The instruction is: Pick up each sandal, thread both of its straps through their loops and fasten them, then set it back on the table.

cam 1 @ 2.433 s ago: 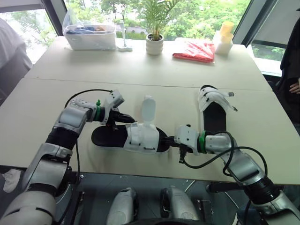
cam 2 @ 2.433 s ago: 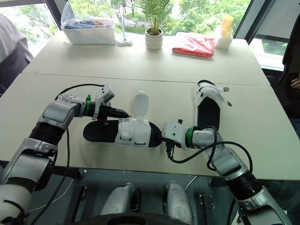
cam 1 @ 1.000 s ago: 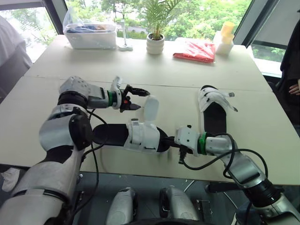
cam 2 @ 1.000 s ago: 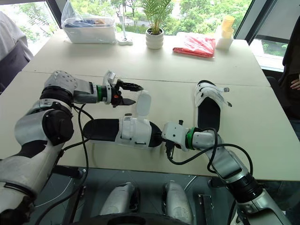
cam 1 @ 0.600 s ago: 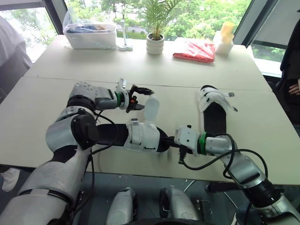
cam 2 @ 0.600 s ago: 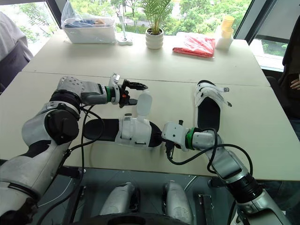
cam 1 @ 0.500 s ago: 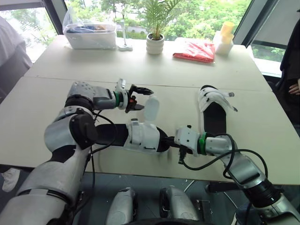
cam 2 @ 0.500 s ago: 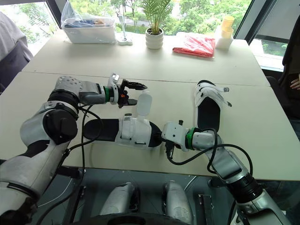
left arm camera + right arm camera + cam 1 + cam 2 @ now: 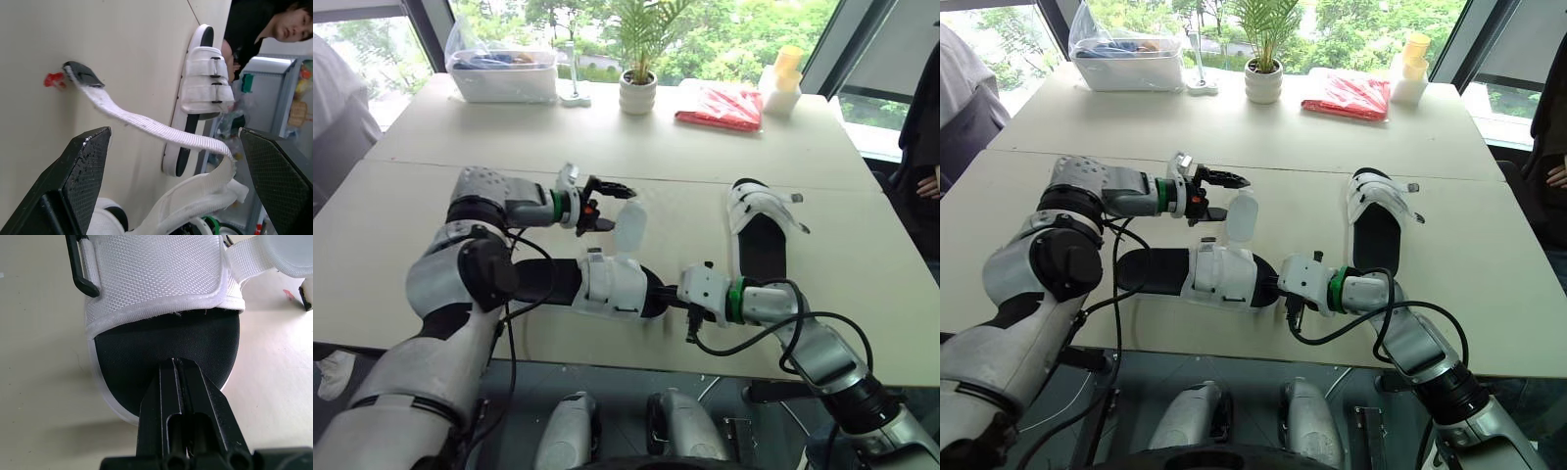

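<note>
Sandal (image 9: pixel 597 286) at desk's (image 9: pixel 431 196) front edge: right gripper (image 9: pixel 178 367) clamps its stiff toe; limp strap (image 9: pixel 629 223), probably best pinched near its tip, lies between parted fingers of left gripper (image 9: pixel 612 208).

The left gripper (image 9: pixel 619 208) has lifted away from the heel end of the near sandal (image 9: pixel 607 286), swung far and right, and now stands open around the tip of its upright loose strap (image 9: pixel 628 227).
</note>
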